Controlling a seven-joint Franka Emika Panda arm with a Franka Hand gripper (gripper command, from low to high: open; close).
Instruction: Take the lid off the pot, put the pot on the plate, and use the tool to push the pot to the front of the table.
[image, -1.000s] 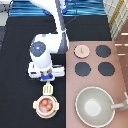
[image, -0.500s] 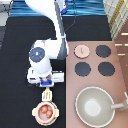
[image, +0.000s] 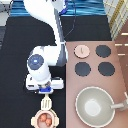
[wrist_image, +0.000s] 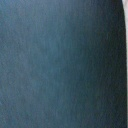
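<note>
My gripper hangs low over the black table at the exterior view's lower left, shut on the cream-white tool. The tool's slotted blade points toward the view's bottom and touches the pot. That pinkish-tan pot has no cover, shows reddish balls inside, and sits on the cream plate close to the bottom edge. On the stove panel, beside the burners, lies the lid with its knob up. The wrist view holds only dark table.
The pinkish-brown stove panel fills the exterior view's right, with three black burners. A large grey sink with a tap is at the lower right, right of the pot.
The gripper and tool have moved toward the exterior view's bottom, and the pot on its plate has slid the same way, nearer the bottom edge.
</note>
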